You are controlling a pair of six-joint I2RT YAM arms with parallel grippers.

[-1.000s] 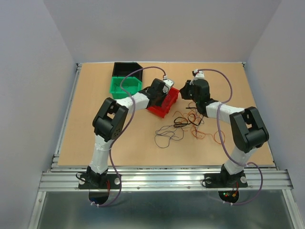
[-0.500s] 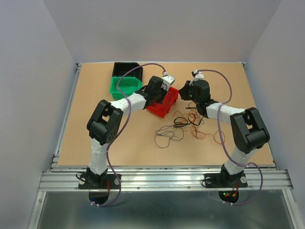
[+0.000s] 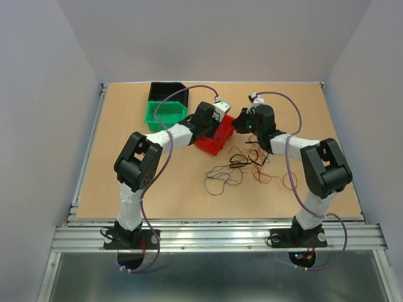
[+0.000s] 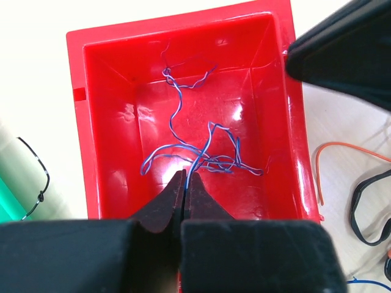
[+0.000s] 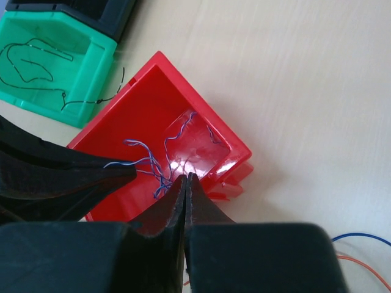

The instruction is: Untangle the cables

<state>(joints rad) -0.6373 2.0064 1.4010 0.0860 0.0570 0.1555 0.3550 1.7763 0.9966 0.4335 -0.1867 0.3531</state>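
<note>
A purple/blue wire (image 4: 201,155) lies coiled in the red bin (image 4: 98,122), which also shows in the top view (image 3: 211,146). My left gripper (image 4: 185,177) hangs over the bin, shut on one strand of that wire. My right gripper (image 5: 186,178) is shut just above the bin's near rim (image 5: 201,107), next to the wire (image 5: 143,160); I see nothing held between its jaws. The two grippers (image 3: 221,118) (image 3: 239,124) are close together. A tangle of orange and black cables (image 3: 245,165) lies on the table in front of the bin.
A green bin (image 3: 165,116) holding a thin black wire (image 5: 30,61) stands left of the red one, with a black bin (image 3: 167,91) behind it. Orange (image 4: 342,146) and black (image 4: 366,207) loops lie right of the red bin.
The left arm's elbow has swung left and its gripper has settled over the red bin. The right gripper has shifted slightly left toward the bin. The tangle on the table has not moved.
</note>
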